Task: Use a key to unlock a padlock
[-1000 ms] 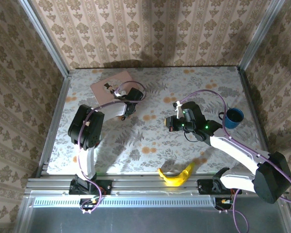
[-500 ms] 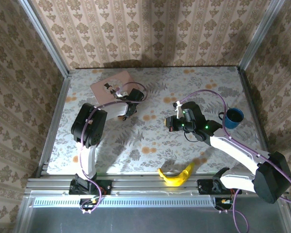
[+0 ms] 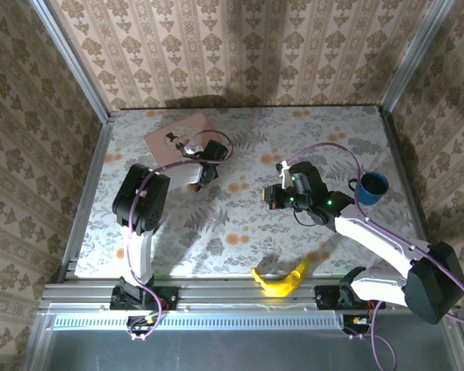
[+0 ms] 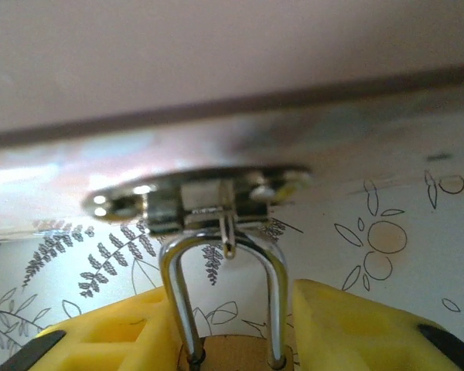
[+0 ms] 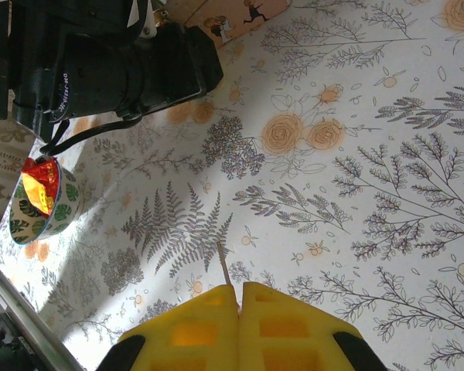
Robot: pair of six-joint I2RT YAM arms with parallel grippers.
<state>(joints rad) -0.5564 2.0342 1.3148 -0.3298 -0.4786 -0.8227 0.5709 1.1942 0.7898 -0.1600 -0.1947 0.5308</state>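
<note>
Item, the padlock [image 4: 233, 359]: brass body with a thin silvery shackle, hanging from the metal hasp [image 4: 201, 197] on the side of the pink tin [image 3: 175, 134], which is sitting at the far left of the floral tabletop [image 3: 240, 139]. In the left wrist view the shackle is looping through the hasp's small ring. Item, left tool [image 4: 232, 325]: reaching up to the tin's near edge, its yellow pads [image 4: 108, 332] standing narrow, close on either side of the padlock body. Whether they are actually pressing on it cannot be told. Item, right tool [image 5: 238, 290]: hovering over mid-tabletop, well apart from the tin, its pads closed tight together and pinching the key [image 5: 224, 272]. The key is showing as a thin sliver poking out past the fingertips. Item, blue mug [image 3: 371, 187]: standing upright near the right edge. Item, banana [image 3: 281, 280]: lying near the front rail between the two arm bases. Item, leaf-patterned cup [image 5: 37, 199]: appearing in the right wrist view beneath the left arm, holding something shiny red and orange.
</note>
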